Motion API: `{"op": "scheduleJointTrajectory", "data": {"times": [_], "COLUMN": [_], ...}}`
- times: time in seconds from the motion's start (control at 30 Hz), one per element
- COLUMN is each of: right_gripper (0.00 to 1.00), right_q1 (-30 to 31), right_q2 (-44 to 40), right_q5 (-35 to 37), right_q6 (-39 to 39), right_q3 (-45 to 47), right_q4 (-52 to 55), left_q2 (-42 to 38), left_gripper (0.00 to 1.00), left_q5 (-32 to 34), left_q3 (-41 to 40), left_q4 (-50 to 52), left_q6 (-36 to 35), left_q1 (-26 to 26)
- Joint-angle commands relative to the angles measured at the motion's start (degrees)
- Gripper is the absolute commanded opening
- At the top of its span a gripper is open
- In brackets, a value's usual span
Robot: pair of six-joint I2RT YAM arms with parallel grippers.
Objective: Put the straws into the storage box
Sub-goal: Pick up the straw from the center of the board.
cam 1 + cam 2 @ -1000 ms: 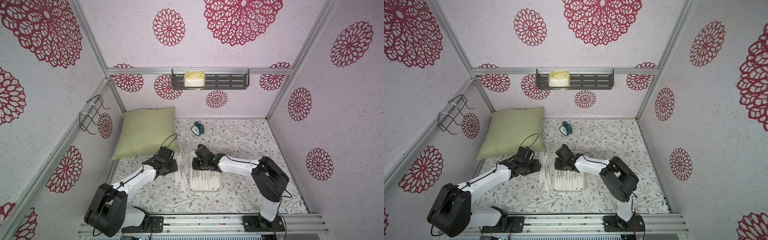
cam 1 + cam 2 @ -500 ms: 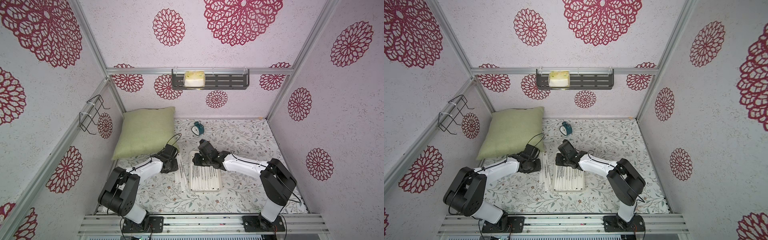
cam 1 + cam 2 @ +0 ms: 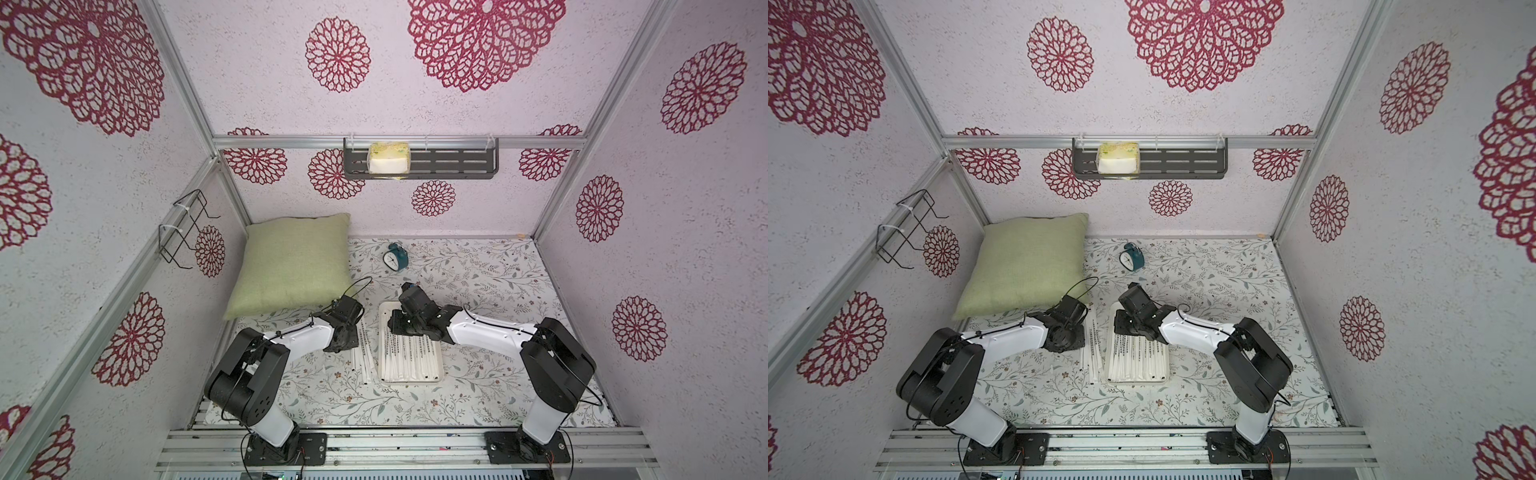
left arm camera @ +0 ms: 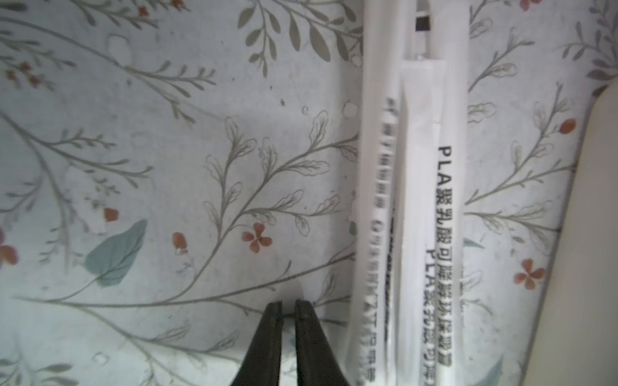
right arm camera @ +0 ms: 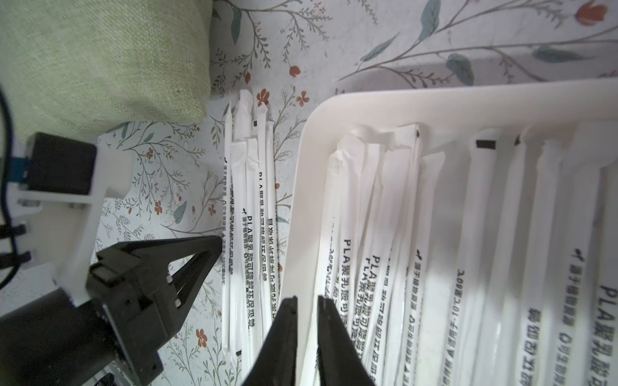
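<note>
Black left gripper (image 4: 287, 305) nearly closed, beside straws (image 4: 419, 200)

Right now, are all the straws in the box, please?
No, only some. Many straws lie inside the box, but loose straws lie on the table beside it, outside its rim.

Both same build: left arm (image 3: 301, 337) and right arm (image 3: 486, 336) have glossy white link shells, chunky black joint housings with small screws, thin black cables (image 3: 358, 284) looped outside, black bolted base plates (image 3: 286, 452), left gripper (image 4: 287, 305) and right gripper (image 5: 306, 300) with black tapered wedge fingers (image 5: 337, 351).
</note>
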State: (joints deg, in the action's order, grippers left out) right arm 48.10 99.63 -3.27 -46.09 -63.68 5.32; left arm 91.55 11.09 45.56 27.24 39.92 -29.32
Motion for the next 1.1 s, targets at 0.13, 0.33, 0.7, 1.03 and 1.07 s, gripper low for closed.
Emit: {"op": "scheduleJointTrajectory", "data": {"times": [0.13,0.33,0.7,1.03,1.07], "right_gripper": [0.18,0.18,0.18,0.18,0.18], "right_q1": [-0.5,-0.6,-0.9,-1.1,-1.1], "right_q2": [-2.7,-5.8,-6.5,-7.2,-7.2], "right_q5": [-0.7,0.7,0.5,1.0,1.0], "right_q6": [1.1,1.4,1.5,1.3,1.4], "right_q3": [0.3,2.6,2.9,3.4,3.5], "right_q4": [-1.2,-0.5,-0.6,-0.4,-0.4], "left_q2": [-2.3,-4.9,2.5,1.8,0.3], "left_gripper": [0.19,0.25,0.27,0.16,0.14], "left_q5": [2.2,0.1,-1.6,-3.9,-4.0], "left_q3": [0.8,5.2,6.7,-1.3,-2.4], "left_q4": [7.6,7.8,5.8,1.8,2.3], "left_q6": [0.6,-1.3,-2.3,0.1,0.6], "left_q1": [-0.7,1.1,2.6,2.7,2.7]}}
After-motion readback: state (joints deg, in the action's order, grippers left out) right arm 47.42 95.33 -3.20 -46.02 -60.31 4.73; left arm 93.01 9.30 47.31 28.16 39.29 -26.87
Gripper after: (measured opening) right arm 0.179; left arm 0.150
